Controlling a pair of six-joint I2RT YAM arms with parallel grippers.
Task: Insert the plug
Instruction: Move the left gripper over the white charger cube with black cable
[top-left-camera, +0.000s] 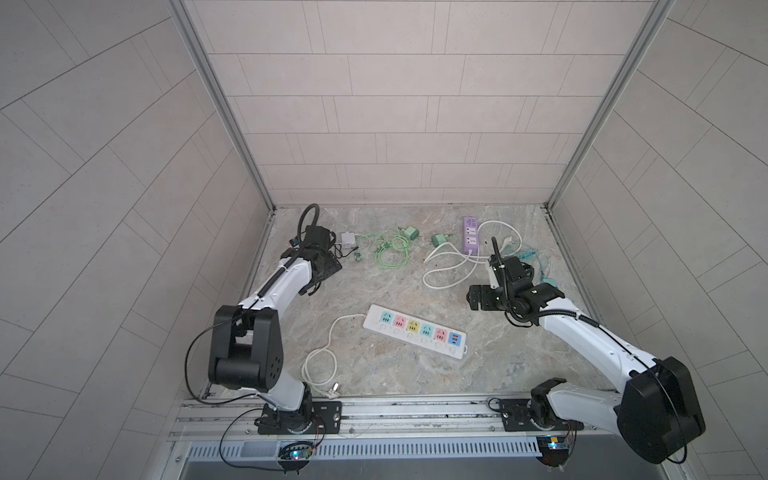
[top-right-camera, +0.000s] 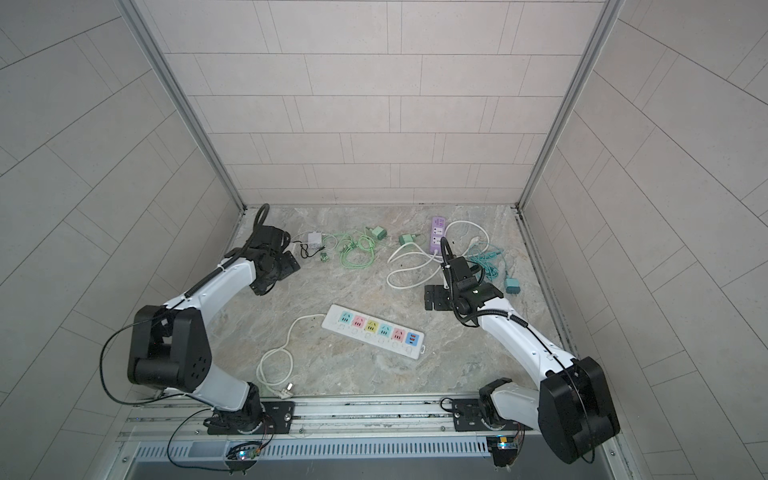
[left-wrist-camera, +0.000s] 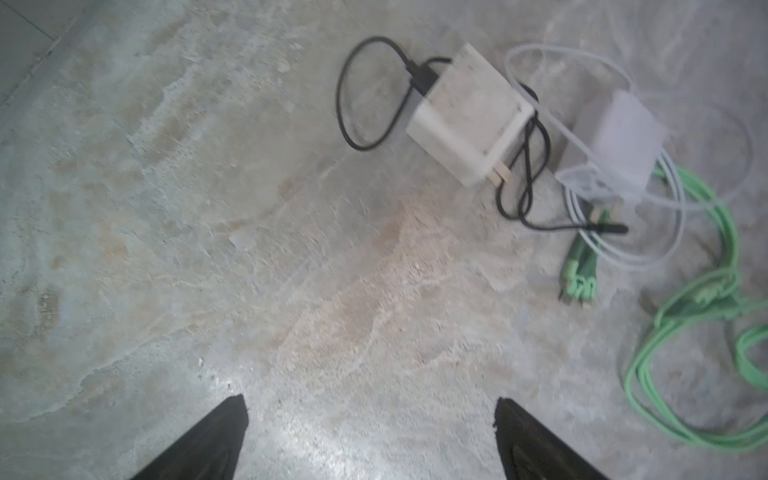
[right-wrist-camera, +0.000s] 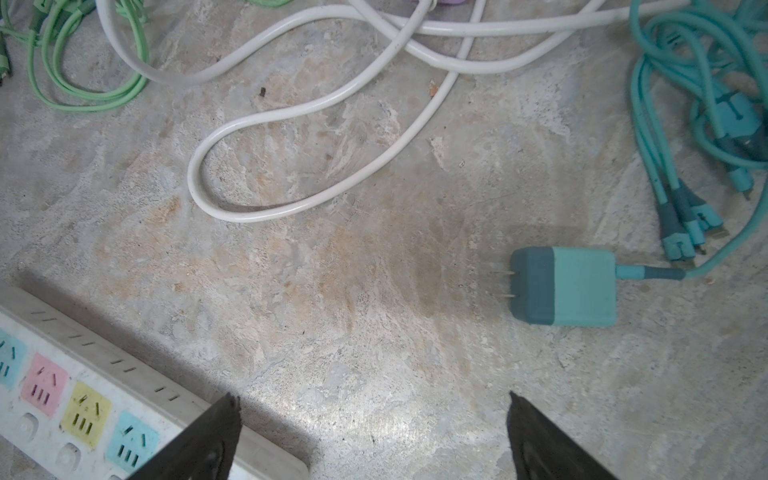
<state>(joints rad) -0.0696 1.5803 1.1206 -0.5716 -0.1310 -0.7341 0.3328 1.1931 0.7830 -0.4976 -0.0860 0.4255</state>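
A back wall (top-left-camera: 407, 104) of pale, staggered rectangular tiles closes the space in both top views; tiled side walls (top-left-camera: 104, 166) of the same kind flank it, meeting it at slanting grey metal posts (top-left-camera: 224, 108); the floor (top-left-camera: 498, 353) is mottled grey-and-tan stone, dusty, with a soft glare in the wrist views; a metal rail (top-left-camera: 415, 409) and a slotted grille (top-left-camera: 415, 449) edge the front.

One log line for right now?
phase: pre-grasp | left gripper: open, empty, near white charger | right gripper: open, empty, near teal charger | power strip: sockets empty
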